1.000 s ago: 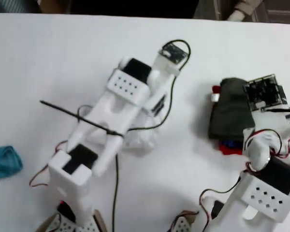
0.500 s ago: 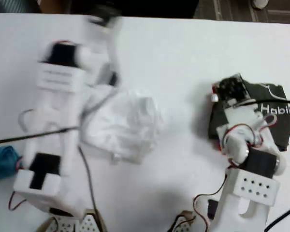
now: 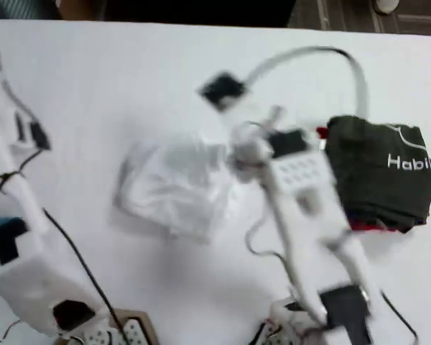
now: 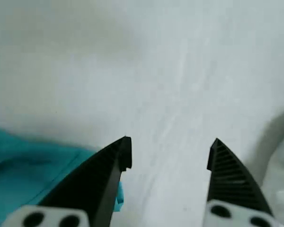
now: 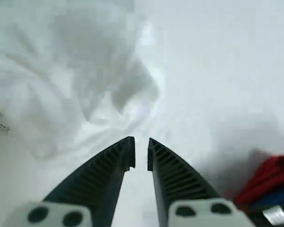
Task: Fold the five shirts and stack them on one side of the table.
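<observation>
There are a white shirt (image 3: 176, 183), black shirt (image 3: 381, 172), red shirt (image 5: 270, 177) and teal shirt (image 4: 33, 165).

The high camera looks down over the counter (image 3: 129, 65). Wrist cameras ride close behind the left end effector (image 4: 170, 151) and right end effector (image 5: 141, 153), sharing with it the teal shirt (image 4: 33, 175) at 9 o'clock and the central white shirt (image 3: 176, 183).

Bright even light, soft shadows
</observation>
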